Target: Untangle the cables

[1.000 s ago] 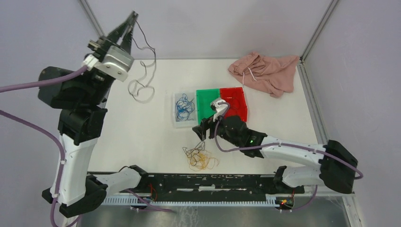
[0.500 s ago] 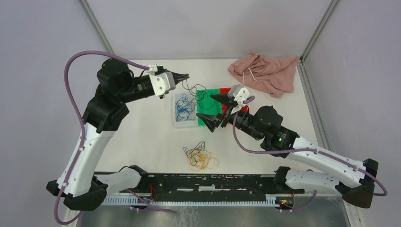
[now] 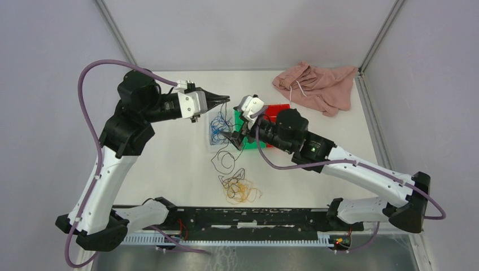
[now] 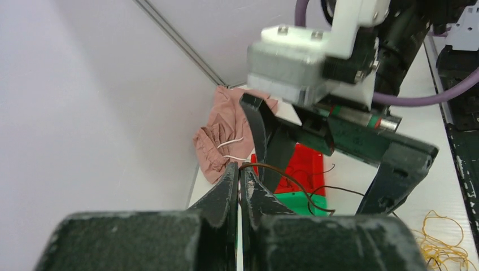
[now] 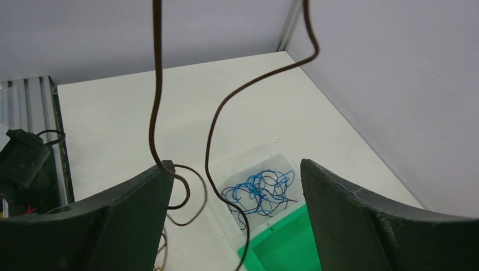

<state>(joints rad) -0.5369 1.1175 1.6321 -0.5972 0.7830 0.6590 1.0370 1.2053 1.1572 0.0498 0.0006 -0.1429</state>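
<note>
Dangling dark cable (image 5: 154, 84): likely light, limp | left end effector (image 4: 239, 173) pinches its top | right end effector (image 5: 234, 165) spread; grasp mid-strand

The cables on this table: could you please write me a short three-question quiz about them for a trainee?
1. True or false: the left gripper is shut on a dark cable.
2. Where do the blue cables lie? A: in the clear bin. B: in the green bin. C: in the red bin.
3. Fill in: the right gripper, with the dark cable hanging between its fingers, is ____.
Key: 1 true; 2 A; 3 open.
</note>
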